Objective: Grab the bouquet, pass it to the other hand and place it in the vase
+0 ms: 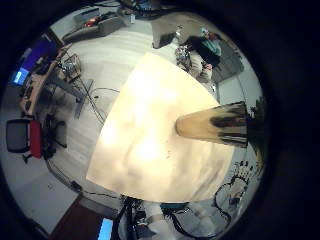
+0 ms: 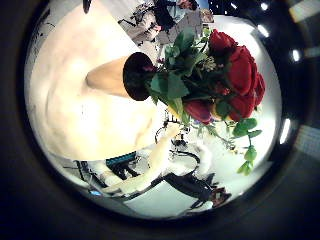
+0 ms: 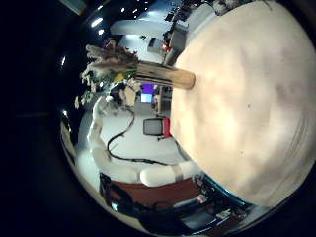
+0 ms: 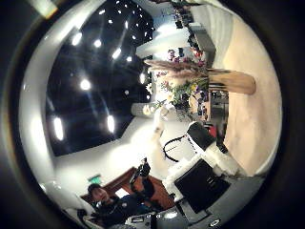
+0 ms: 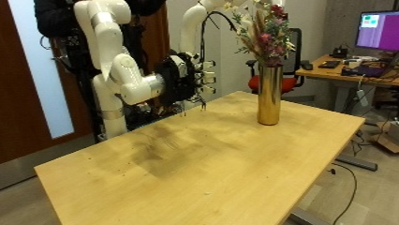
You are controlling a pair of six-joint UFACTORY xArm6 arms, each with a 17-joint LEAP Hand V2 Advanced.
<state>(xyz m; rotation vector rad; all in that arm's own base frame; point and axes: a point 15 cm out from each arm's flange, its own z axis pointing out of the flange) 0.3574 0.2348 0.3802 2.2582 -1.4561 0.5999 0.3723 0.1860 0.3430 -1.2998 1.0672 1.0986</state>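
Scene: light wooden table (image 5: 187, 159), two white arms coming in from the upper left of the outside view.
Vase: tall, gold-coloured vase (image 5: 268, 94), upright on the table near its far edge.
Bouquet: bouquet (image 5: 262, 33) of dark red and pale blooms with green leaves. Its stems are down in the vase mouth and the heads fan out above the rim.
Right hand: right hand (image 5: 191, 80), on the nearer, lower arm, hangs over the table's far edge. Its fingers are loosely spread and hold nothing.
Right hand vs bouquet: well apart, with bare tabletop between the hand and the vase. The bouquet stands higher than the hand.
Right palm views: the vase (image 3: 163, 74) and bouquet (image 3: 109, 64) appear small at the table's (image 3: 247, 99) edge. The thumb-side view shows the same pair, vase (image 4: 229, 83) and bouquet (image 4: 181, 81), equally small. Nothing lies against the palm.
Left hand: not made out in the outside view, so finger state cannot be told.
Left palm views: the bouquet (image 2: 215, 85) fills much of the thumb-side view, so it is close to that palm, with the vase (image 2: 120, 75) mouth just beside the leaves. The little-finger-side view looks along the vase (image 1: 215, 123) to the tabletop (image 1: 150, 140) below.
Contact, left hand to bouquet: cannot tell.
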